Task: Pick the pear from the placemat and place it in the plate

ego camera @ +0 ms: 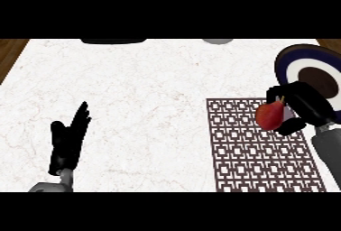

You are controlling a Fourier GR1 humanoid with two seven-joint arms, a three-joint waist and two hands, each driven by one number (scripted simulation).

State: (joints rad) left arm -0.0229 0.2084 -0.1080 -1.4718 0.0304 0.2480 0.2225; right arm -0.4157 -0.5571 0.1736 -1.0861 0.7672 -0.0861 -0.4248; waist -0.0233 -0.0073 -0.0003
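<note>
Right hand (303, 104) fingers around pear (269, 115), beside bare plate (293, 56); left hand (66, 140) fingers straight.

**One head camera looking steeply down at the counter**

A single view is covering the scene. It is looking from the robot's head height, tilting steeply down onto the white marble counter (146, 90), facing away from the robot's body toward the counter's far edge at the top. The forearms are entering from the lower edge, the left hand (70, 140) at the view's left and the right hand (303, 106) at its right. The camera is sitting close enough that the placemat (260, 158) is being cut by the frame's lower edge and the plate by its right side.
</note>
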